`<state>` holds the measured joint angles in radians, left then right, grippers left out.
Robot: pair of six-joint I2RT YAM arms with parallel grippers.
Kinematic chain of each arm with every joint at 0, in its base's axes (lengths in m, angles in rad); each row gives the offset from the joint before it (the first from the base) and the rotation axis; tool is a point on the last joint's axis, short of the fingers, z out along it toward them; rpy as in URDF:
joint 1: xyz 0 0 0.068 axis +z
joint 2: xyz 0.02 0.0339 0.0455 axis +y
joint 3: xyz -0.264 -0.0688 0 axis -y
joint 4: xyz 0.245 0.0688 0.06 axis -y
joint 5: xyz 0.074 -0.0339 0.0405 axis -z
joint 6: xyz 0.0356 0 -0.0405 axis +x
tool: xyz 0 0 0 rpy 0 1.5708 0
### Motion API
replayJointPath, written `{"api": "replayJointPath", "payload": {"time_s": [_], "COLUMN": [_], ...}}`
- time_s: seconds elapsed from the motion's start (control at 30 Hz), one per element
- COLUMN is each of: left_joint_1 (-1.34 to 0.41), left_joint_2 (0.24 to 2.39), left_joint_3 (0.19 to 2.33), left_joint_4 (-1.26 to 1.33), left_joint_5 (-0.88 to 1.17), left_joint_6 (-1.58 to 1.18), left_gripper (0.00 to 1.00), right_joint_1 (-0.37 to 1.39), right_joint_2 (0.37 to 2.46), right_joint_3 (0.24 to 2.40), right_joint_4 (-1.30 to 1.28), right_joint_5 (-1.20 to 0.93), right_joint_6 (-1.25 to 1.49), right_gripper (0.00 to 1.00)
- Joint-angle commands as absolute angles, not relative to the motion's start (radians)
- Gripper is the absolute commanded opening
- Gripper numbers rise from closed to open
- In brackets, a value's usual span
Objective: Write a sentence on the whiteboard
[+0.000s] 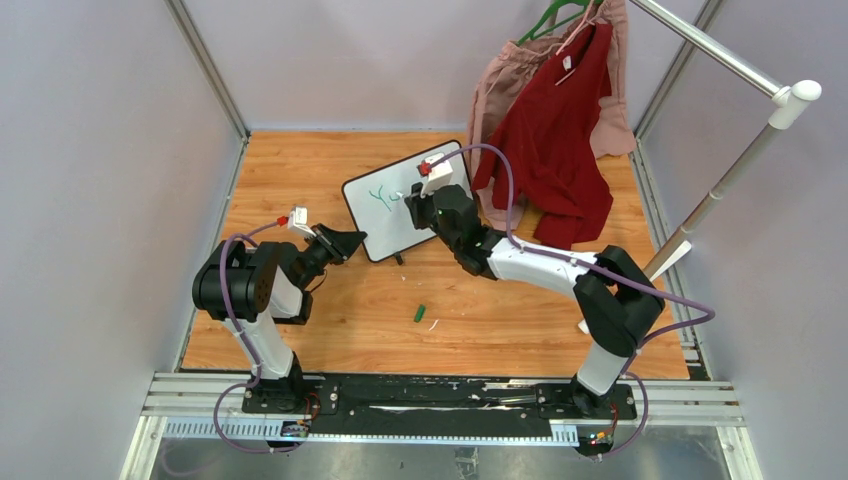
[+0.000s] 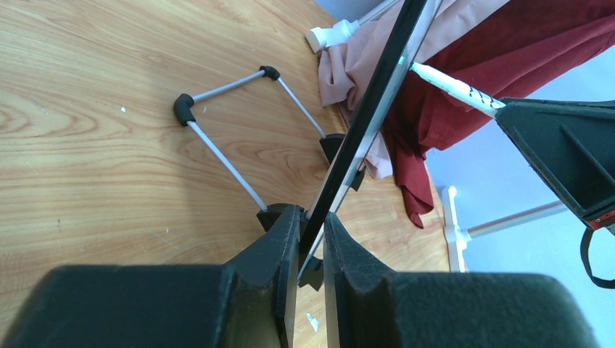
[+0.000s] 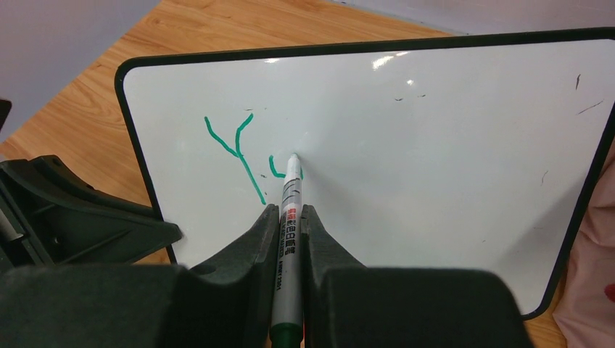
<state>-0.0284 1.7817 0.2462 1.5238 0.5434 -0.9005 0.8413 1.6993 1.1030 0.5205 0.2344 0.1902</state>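
Right wrist view shows the right claw (image 3: 289, 210) clenched on a marker (image 3: 292, 177) whose tip touches the whiteboard (image 3: 435, 181), propped near the far middle of the bench (image 1: 300, 170) with its near-left edge pinched by the left claw (image 2: 310, 217), and the sentence (image 3: 239, 145) so far holds only a green "Y" and part of a second letter, leaving most unwritten.
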Motion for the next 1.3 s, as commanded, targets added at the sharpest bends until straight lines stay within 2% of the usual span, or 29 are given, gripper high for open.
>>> {"api": "replayJointPath", "payload": {"time_s": [0.0,0.7,1.27], "left_joint_1": [-0.027,-0.028,-0.028], "left_joint_2": [1.773,1.769,1.761], "left_joint_3": [0.244,0.244,0.243], "left_joint_4": [1.556,1.555,1.557], "left_joint_5": [0.551,0.554,0.554], "left_joint_6": [-0.887,-0.887,-0.889], "left_gripper": [0.00,0.00,0.00], "right_joint_1": [0.830,0.851,0.841], "right_joint_2": [1.714,1.735,1.752], "right_joint_3": [1.144,1.163,1.191], "right_joint_4": [0.520,0.516,0.461], "right_joint_5": [0.221,0.166,0.208], "right_joint_6": [0.186,0.189,0.178], "right_gripper": [0.00,0.00,0.00]}}
